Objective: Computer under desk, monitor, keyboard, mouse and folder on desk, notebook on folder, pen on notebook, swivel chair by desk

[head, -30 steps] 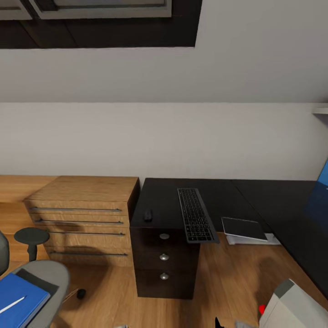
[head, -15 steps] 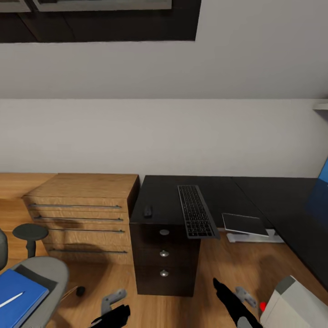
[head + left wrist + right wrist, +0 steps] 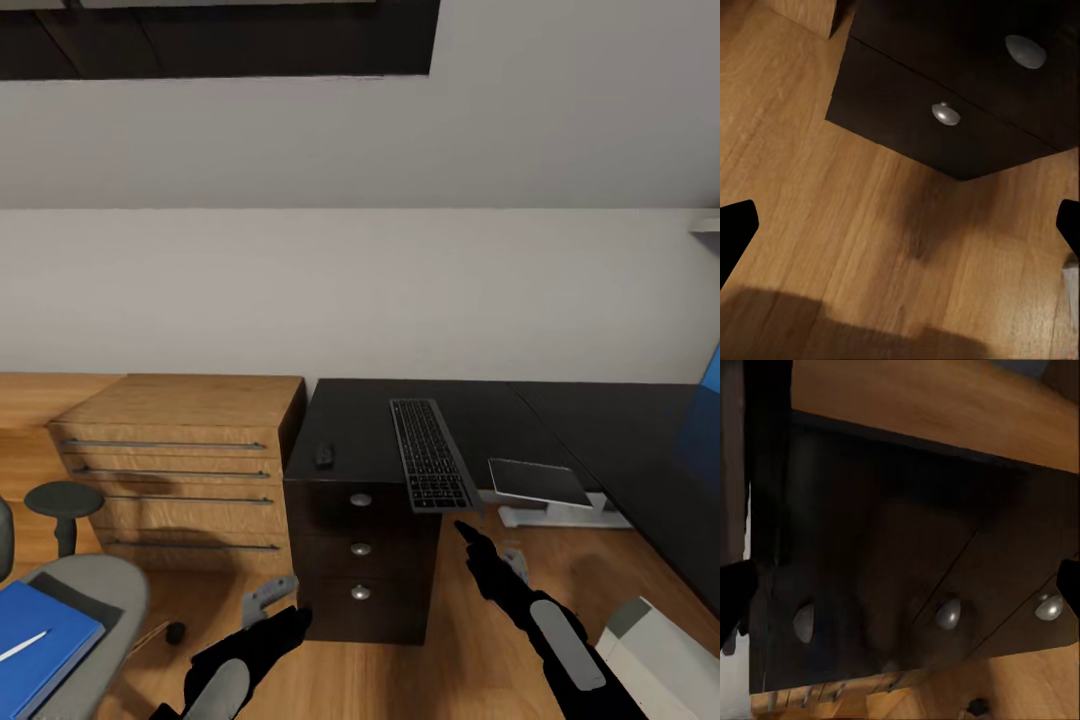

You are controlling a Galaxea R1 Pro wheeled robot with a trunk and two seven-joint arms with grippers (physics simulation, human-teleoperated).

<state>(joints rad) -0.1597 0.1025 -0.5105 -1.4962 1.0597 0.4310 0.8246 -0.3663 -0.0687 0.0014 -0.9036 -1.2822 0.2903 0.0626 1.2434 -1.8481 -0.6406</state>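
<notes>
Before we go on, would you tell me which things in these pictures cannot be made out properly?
- Monitor: head view, cut off by the right edge; just a blue sliver shows.
- Swivel chair: head view, cut off at the lower left corner; its base is mostly unseen.
- Pen: head view, thin, running off the left edge.
- Mouse: head view, too small for detail.
- Right tool: head view, seen end-on; opening unclear.

left gripper (image 3: 285, 605), right gripper (image 3: 480, 545); both spread

The keyboard (image 3: 431, 468) lies on the desk (image 3: 480, 415), overhanging its front edge, with the mouse (image 3: 325, 455) well apart. Both arms reach toward the drawer unit (image 3: 361, 560).
</notes>
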